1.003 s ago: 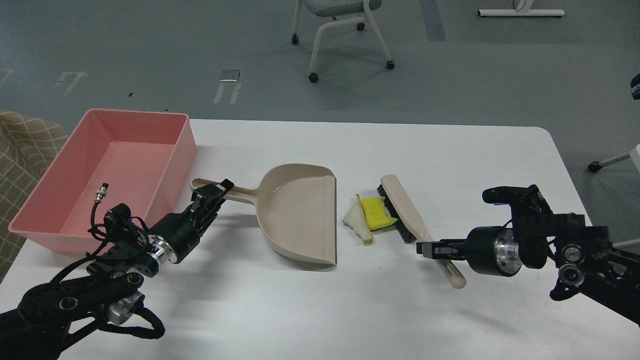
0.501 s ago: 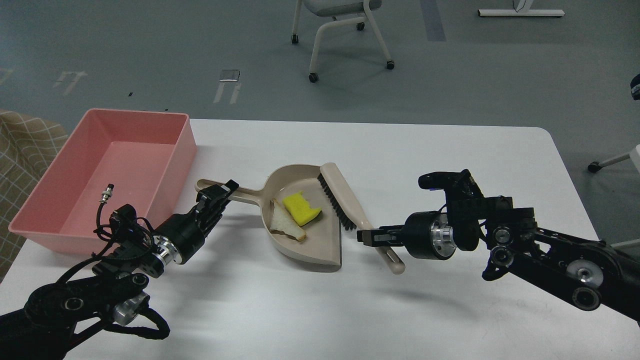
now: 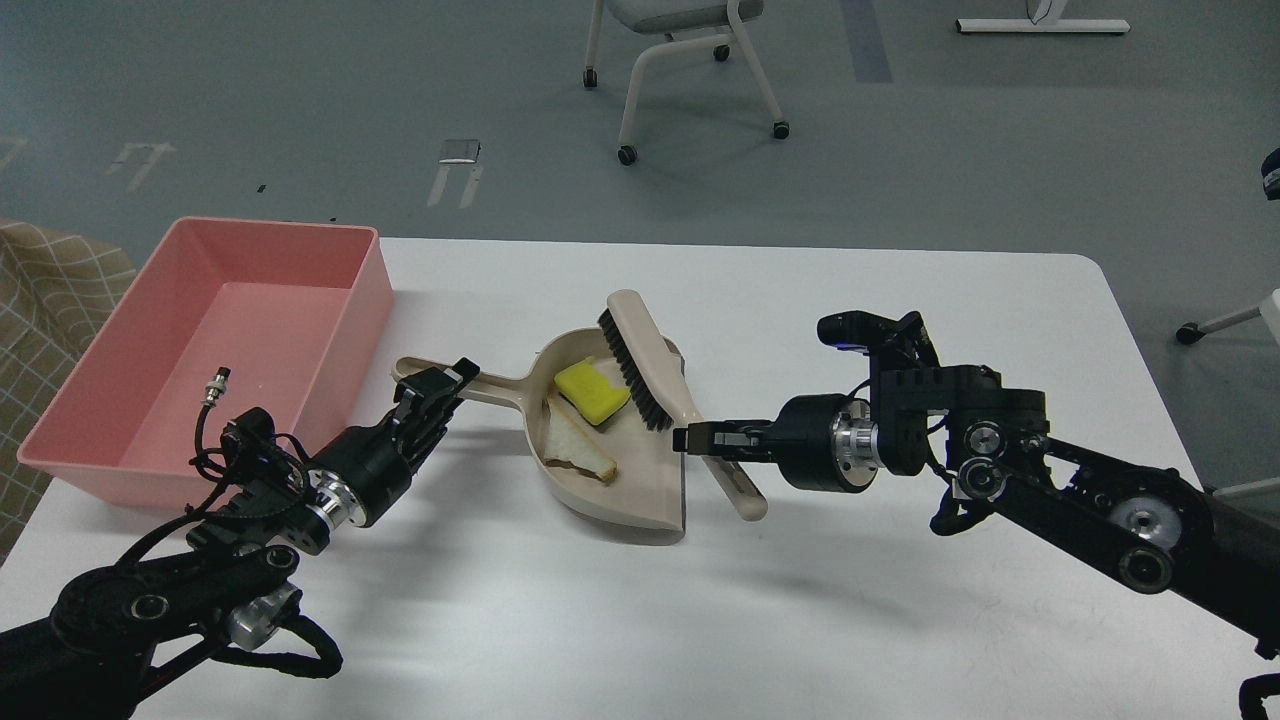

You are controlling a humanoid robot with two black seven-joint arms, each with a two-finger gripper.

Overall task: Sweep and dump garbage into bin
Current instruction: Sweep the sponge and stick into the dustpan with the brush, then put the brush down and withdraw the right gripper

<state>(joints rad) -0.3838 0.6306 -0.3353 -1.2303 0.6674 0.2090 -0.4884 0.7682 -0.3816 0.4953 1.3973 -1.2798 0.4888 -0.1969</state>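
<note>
The beige dustpan (image 3: 645, 490) lies on the white table, handle to the left. My left gripper (image 3: 437, 386) is shut on the dustpan's handle (image 3: 495, 388). Inside the pan lie the yellow sponge chunk (image 3: 590, 389) and the white bread slice (image 3: 574, 452). My right gripper (image 3: 706, 440) is shut on the handle of a beige hand brush (image 3: 650, 362); its black bristles stand inside the pan, against the sponge. The pink bin (image 3: 300, 245) stands at the table's far left, open.
A small metal plug on a black cable (image 3: 212, 385) of my left arm hangs over the bin. A wheeled chair (image 3: 690, 60) stands on the floor beyond the table. A checked cloth (image 3: 50, 290) shows at the left edge.
My right gripper has swept the brush leftward, pushing the sponge and bread from the table into the dustpan. The brush head now sits deeper inside the pan. The left gripper barely moved.
</note>
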